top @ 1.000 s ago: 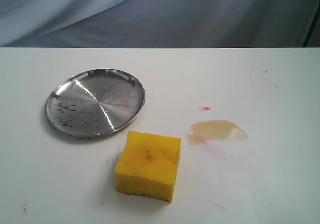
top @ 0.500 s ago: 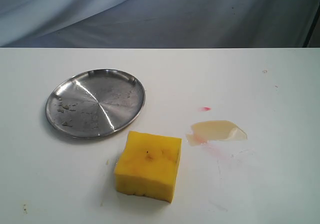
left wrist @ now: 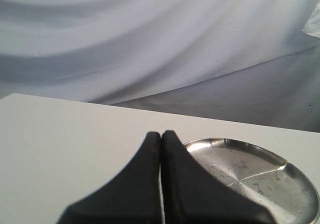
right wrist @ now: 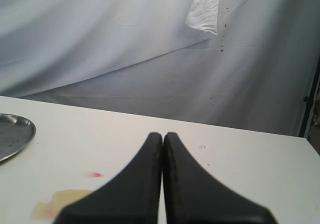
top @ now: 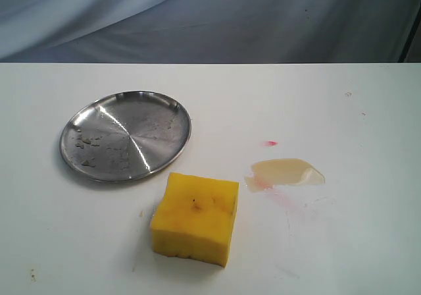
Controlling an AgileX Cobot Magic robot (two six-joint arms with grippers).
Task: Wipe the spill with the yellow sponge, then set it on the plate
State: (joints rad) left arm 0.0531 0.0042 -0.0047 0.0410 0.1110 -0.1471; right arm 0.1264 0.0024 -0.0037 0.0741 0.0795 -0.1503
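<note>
The yellow sponge [top: 195,217] lies on the white table near the front, untouched. Right of it is the spill [top: 288,172], a pale beige glossy puddle with pink smears; part of it shows in the right wrist view as the spill [right wrist: 52,203]. The steel plate [top: 125,135] sits back left, empty but for crumb-like specks. Neither gripper appears in the exterior view. In its wrist view my left gripper [left wrist: 161,134] is shut with nothing in it, the plate [left wrist: 260,176] just beyond. My right gripper [right wrist: 163,135] is shut and empty too, above the table beside the spill.
A tiny red dot [top: 270,143] lies just behind the spill, also visible as the red dot [right wrist: 95,174]. A grey-white cloth backdrop [top: 210,18] hangs behind the table's far edge. The plate's rim [right wrist: 22,134] shows in the right wrist view.
</note>
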